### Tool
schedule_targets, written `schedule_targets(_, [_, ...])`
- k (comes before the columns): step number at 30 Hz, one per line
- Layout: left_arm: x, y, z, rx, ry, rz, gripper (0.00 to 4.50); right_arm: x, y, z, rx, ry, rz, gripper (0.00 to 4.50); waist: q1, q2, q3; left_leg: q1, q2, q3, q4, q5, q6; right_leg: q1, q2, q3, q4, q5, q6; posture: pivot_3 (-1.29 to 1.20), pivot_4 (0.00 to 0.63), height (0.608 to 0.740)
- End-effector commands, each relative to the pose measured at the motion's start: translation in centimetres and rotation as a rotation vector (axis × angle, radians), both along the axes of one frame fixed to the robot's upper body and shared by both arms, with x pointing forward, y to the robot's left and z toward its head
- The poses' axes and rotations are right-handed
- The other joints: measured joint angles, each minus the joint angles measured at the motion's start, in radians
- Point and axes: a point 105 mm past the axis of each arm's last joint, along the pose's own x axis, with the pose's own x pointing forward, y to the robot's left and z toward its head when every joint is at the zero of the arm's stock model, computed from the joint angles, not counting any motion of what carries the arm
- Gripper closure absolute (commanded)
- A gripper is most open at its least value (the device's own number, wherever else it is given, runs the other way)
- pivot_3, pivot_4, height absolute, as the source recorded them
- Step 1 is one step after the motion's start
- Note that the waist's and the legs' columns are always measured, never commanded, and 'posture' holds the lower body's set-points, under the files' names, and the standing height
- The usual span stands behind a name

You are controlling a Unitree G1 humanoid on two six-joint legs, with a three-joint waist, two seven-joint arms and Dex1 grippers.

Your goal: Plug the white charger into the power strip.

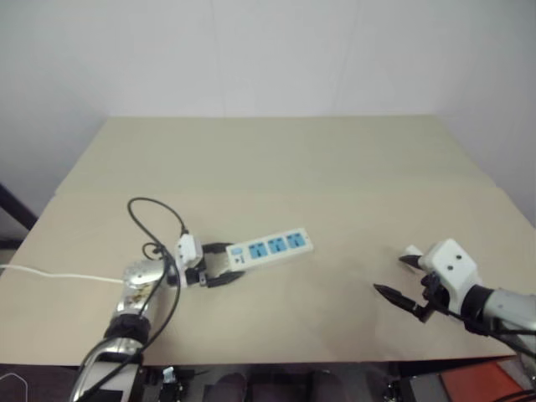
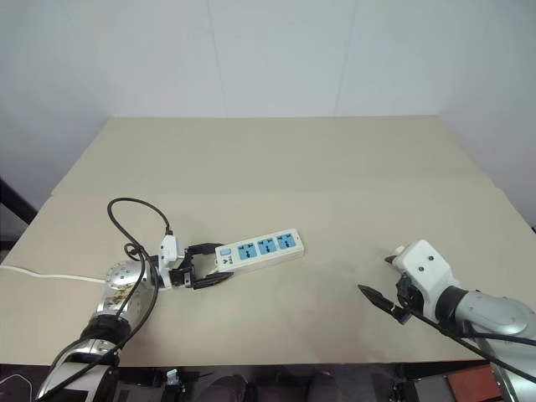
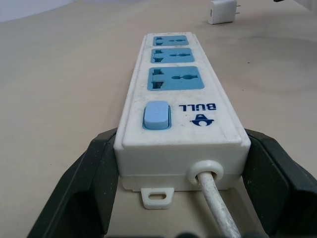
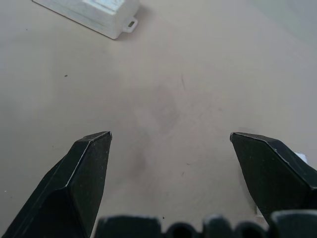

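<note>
Left gripper [image 3: 181, 191] straddling the switch end of the power strip [image 3: 177, 101] – fingers flanking it, grip unclear, right gripper [image 4: 171, 144] spread wide over bare table [image 1: 276, 159], white charger [image 3: 222, 11] lying beyond the strip's far end.

Beige table [image 1: 276, 159]; power strip [image 1: 272, 247]; white charger [image 3: 222, 11]

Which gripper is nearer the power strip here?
Left. The left gripper has its fingers on either side of the power strip at its switch end. The right gripper, open, hangs well off past the strip's far end.
</note>
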Motion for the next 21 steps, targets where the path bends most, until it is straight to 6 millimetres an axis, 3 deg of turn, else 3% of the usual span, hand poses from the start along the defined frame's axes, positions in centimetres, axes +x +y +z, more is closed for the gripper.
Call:
schedule_targets(1, [-0.7,-0.2,-0.3,0.012,0.022,-0.025,1.24,0.5,-0.6,2.6,-0.032,-0.015,-0.015,0.0,-0.002,0.0,0.0,0.0,0.0,0.0,0.0,0.0,0.0,0.0,0.0,0.0,0.0,0.0,0.0,0.0,0.15,0.74])
schedule_targets(4, [-1.0,-0.6,0.0,0.017,0.028,-0.052,1.24,1.4,-1.3,4.6,-0.074,0.071,-0.008,0.0,-0.004,0.0,0.0,0.0,0.0,0.001,0.0,0.0,0.0,-0.001,0.0,0.001,0.0,0.0,0.0,0.0,0.15,0.74])
schedule_targets(8, [-1.3,-1.1,0.0,0.028,0.038,-0.079,1.24,2.5,-2.1,5.5,-0.142,0.203,-0.034,0.0,0.0,0.0,0.0,-0.001,0.002,0.001,-0.002,0.0,0.0,-0.001,0.001,-0.001,-0.001,0.0,0.0,0.0,0.15,0.74])
schedule_targets(17, [-2.0,-2.9,-0.3,0.033,0.072,-0.148,1.24,8.8,-2.1,5.2,-0.229,0.436,-0.198,0.0,-0.007,0.0,0.0,-0.008,0.001,0.001,-0.001,-0.001,0.0,-0.007,0.0,-0.001,-0.004,0.001,-0.001,0.0,0.15,0.74])
schedule_targets(21, [-2.6,-3.7,-0.5,0.027,0.077,-0.176,1.24,9.8,-3.1,3.9,-0.3,0.498,-0.24,0.0,0.001,0.0,0.0,-0.017,-0.001,0.002,0.001,0.004,-0.008,-0.016,-0.001,0.0,-0.001,0.002,-0.001,0.0,0.15,0.74])
